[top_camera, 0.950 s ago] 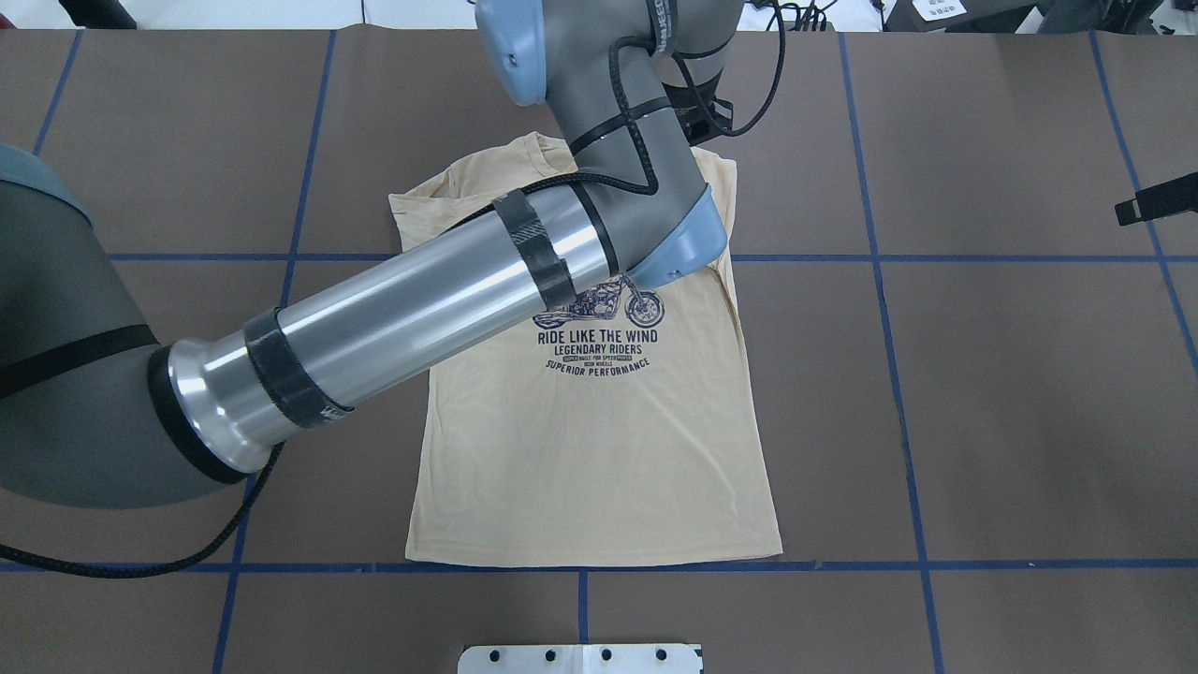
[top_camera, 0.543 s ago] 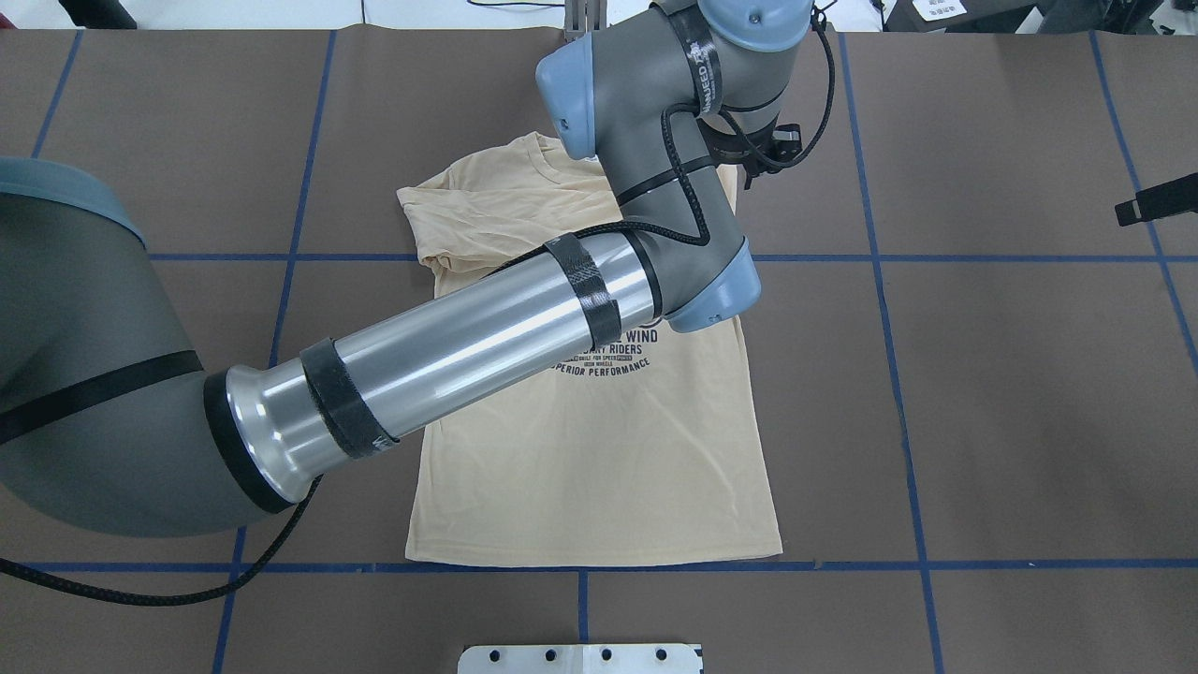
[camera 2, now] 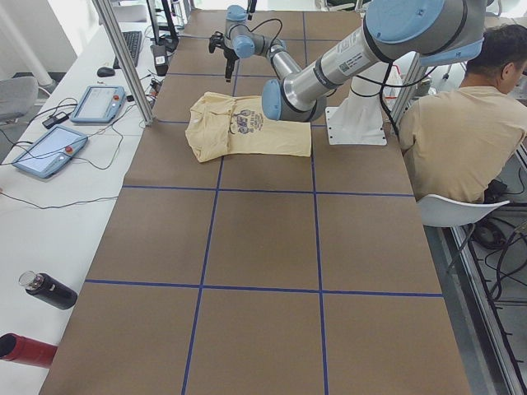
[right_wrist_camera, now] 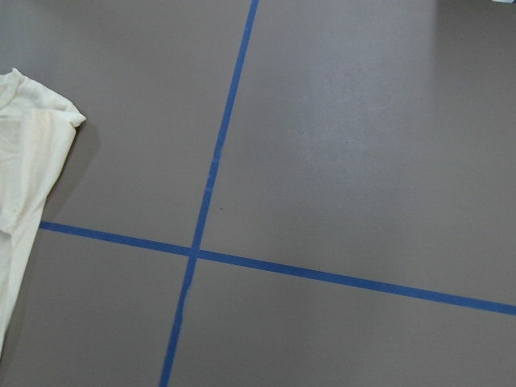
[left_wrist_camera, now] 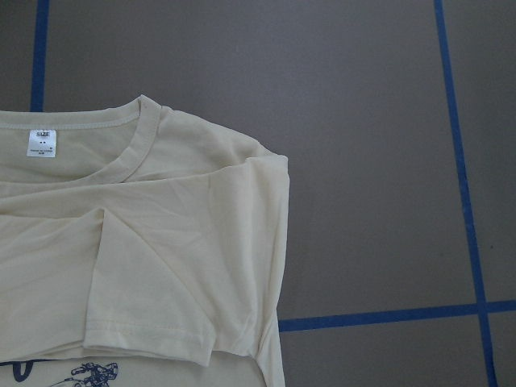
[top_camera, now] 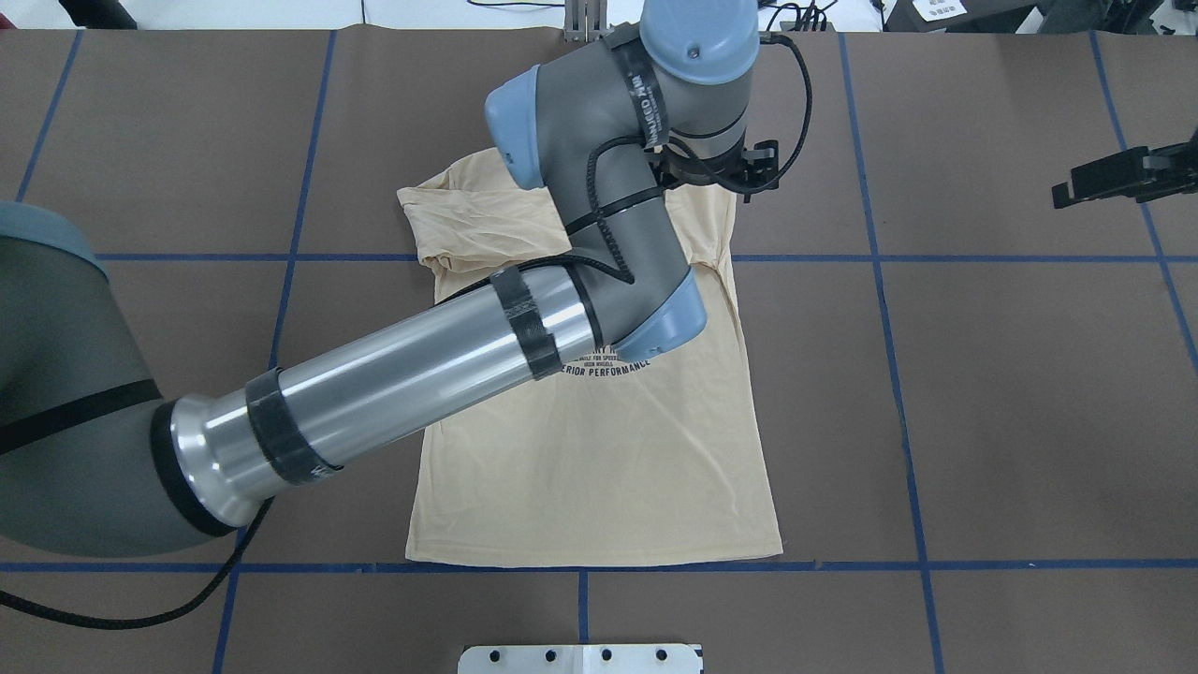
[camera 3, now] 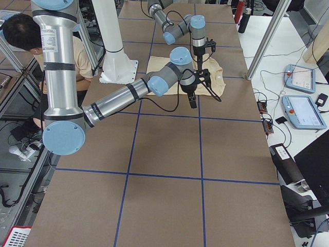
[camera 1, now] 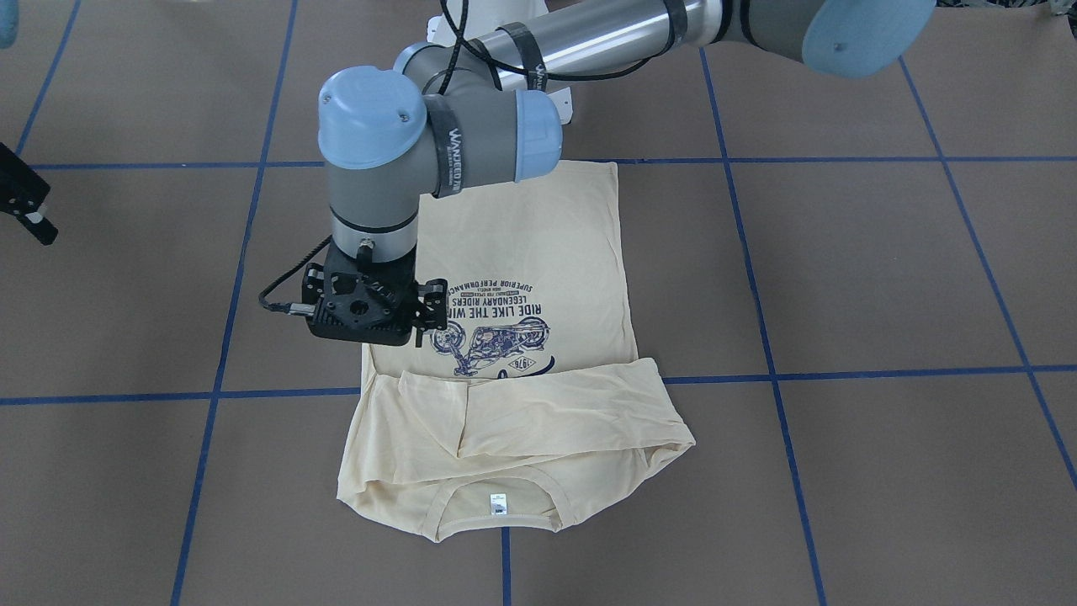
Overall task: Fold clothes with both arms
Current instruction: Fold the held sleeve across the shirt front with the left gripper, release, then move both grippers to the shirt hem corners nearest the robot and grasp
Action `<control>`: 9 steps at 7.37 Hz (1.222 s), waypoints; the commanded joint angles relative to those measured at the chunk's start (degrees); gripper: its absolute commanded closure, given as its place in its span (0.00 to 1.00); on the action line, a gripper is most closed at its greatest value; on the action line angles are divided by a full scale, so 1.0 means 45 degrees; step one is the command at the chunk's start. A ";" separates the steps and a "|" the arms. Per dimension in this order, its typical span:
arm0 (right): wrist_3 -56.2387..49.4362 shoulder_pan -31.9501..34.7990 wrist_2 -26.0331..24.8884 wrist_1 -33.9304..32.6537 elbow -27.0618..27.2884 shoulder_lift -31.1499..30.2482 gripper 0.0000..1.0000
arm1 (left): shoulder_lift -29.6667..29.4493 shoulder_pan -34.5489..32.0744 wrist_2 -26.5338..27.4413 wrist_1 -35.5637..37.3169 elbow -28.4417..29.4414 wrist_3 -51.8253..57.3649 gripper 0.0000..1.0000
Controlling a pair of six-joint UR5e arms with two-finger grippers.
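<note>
Pale cream-yellow thin T-shirt (top_camera: 599, 468) lies flat, print up, on the brown blue-taped table (top_camera: 983, 421), sleeves folded across the chest. Black left gripper (camera 1: 367, 313) hangs over one shoulder; black right gripper (top_camera: 1076, 183) is well apart. Jaw states: cannot tell. Risk: a one-sided pinch drags the fabric, possibly undoing the sleeve folds.

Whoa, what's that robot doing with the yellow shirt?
It is folding the T-shirt, which lies print-up on the brown table. The sleeves are already folded in across the chest, near the collar. The left gripper hangs over the shirt's edge beside the motorcycle print; it is gripping nothing, though I can't tell whether it is open or closed. The right gripper is off to the side over bare table, away from the shirt.
</note>
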 commanded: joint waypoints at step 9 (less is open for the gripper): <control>1.0282 -1.1320 -0.9569 -0.0172 0.2001 -0.0165 0.00 | 1.3661 0.4036 0.2747 -0.1153 -1.2730 -0.2335 0.00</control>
